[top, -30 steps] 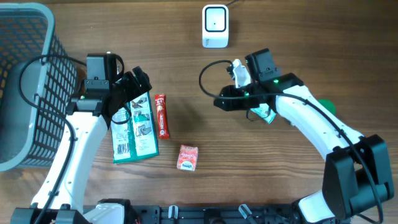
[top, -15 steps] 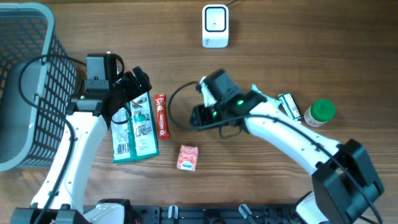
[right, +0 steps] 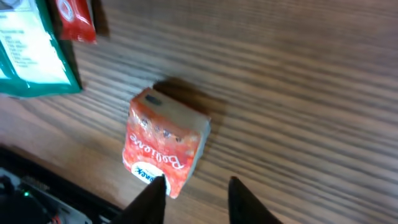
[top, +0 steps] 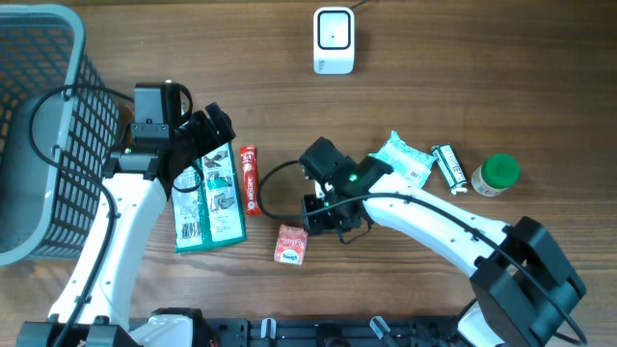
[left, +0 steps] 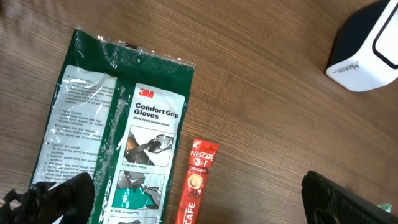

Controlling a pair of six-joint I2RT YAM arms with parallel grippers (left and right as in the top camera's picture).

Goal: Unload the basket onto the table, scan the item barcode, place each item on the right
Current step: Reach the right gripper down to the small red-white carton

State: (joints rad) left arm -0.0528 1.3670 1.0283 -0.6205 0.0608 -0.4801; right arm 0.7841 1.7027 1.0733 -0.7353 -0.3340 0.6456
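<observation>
We are hovering our right pincer, narrowly parted and empty, just over the red packet, which is lying on the counter near the gloves pack. Nothing is looking done yet: gripping, carrying to the scanner and showing the barcode are remaining. The packet is looking soft, glossy, white-lettered. Our left pincer is gaping wide.

A grey basket stands left of the gloves packet and coffee stick.
</observation>
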